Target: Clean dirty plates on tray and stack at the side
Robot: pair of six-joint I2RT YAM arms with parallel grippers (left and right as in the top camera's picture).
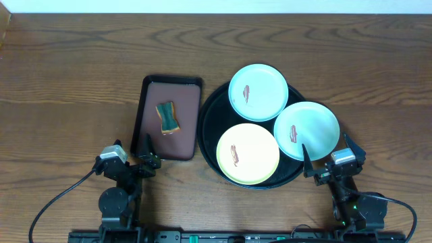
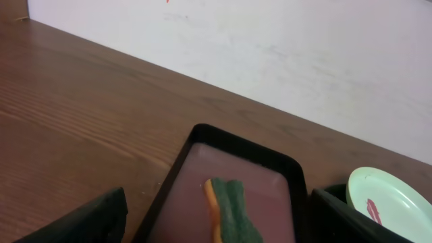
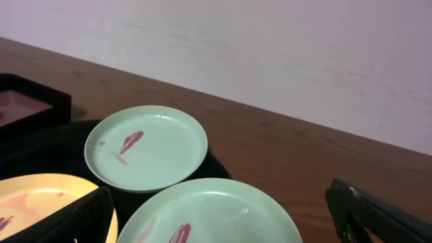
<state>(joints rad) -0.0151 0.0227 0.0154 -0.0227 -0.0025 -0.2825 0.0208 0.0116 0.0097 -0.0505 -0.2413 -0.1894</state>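
- Currently, left gripper and right gripper both stand spread, empty.
- Advised: left gripper takes sponge squarely across its narrow width before wiping smeared plates.

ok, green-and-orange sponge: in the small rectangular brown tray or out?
In. The green-and-orange sponge lies on the floor of the rectangular dark brown tray, inside its raised rim.

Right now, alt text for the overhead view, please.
Three smeared plates, two mint and one yellow, sit on a black tray. Left of it, a sponge lies in a brown tray. Both arms sit at the near edge, jaws open.
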